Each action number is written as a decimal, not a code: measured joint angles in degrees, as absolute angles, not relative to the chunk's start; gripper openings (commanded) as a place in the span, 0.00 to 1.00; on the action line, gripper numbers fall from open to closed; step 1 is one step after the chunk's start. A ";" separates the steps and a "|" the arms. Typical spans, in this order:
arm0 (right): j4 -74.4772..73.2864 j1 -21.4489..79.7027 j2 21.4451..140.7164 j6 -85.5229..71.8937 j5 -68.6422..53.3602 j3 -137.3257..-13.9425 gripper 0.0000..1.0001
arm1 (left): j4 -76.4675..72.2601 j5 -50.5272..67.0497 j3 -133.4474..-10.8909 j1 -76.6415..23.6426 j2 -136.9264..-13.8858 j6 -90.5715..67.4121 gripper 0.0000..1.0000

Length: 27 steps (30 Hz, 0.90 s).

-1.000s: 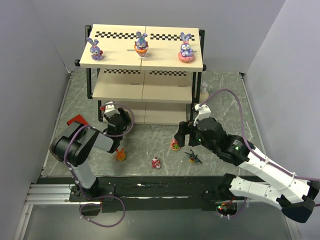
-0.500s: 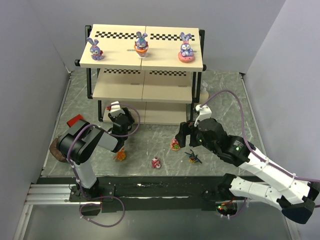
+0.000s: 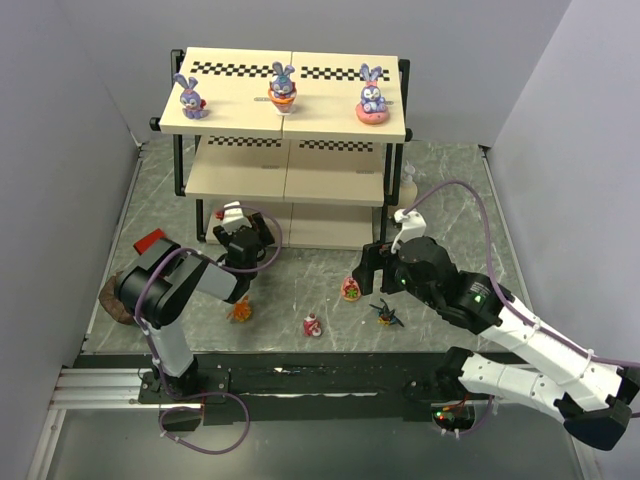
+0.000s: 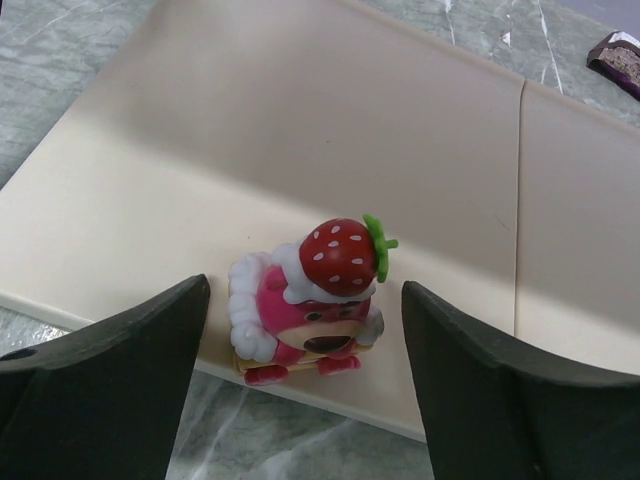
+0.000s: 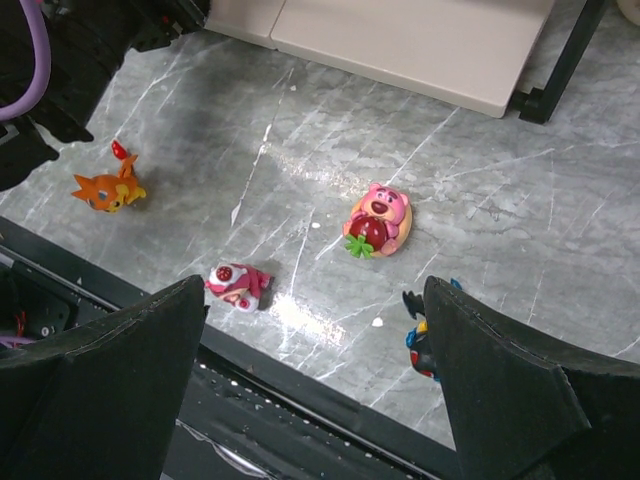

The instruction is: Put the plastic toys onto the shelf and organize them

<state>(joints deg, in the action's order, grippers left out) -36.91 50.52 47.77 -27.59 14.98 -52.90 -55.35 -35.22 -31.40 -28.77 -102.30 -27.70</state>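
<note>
Top board of the shelf (image 3: 240,122): three purple-blue bunnies in a row, left (image 3: 189,98), middle (image 3: 283,88) and right (image 3: 372,97), upright and well apart. Bottom board, close to its front edge: pink figure with a strawberry cap (image 4: 310,295), upright, between the fingers of the left hand (image 4: 303,292) with a gap on either side. Left hand open, touching nothing. On the bench (image 3: 460,200), in front of the shelf: round pink figure (image 5: 377,222) on its back with a strawberry on its belly; small red-pink figure (image 5: 238,283) on its side, nearer the front edge; orange spiky creature (image 5: 108,188) to the left, near the left arm; dark blue-yellow winged toy (image 5: 425,340) to the right, partly hidden behind one finger in the wrist view. Right hand (image 5: 318,290) above these four, fingers spread wide, empty. Red block (image 3: 152,242) on the bench at the far left, beside the left arm.
</note>
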 measured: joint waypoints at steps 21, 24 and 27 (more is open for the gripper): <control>-36.73 49.91 46.35 -27.68 13.87 -51.20 0.96 | -54.17 -33.23 -28.12 -28.23 -94.43 -28.38 0.60; -36.69 49.87 46.19 -27.73 13.87 -51.05 0.96 | -54.13 -32.60 -27.75 -27.86 -94.43 -28.80 0.51; -36.64 49.87 46.11 -27.88 13.85 -51.05 0.96 | -54.17 -32.36 -27.66 -27.53 -94.43 -29.15 0.43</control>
<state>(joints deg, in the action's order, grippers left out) -36.64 49.87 46.11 -27.88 13.85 -51.05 -54.17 -32.36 -27.66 -27.53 -94.43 -29.15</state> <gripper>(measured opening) 0.957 0.502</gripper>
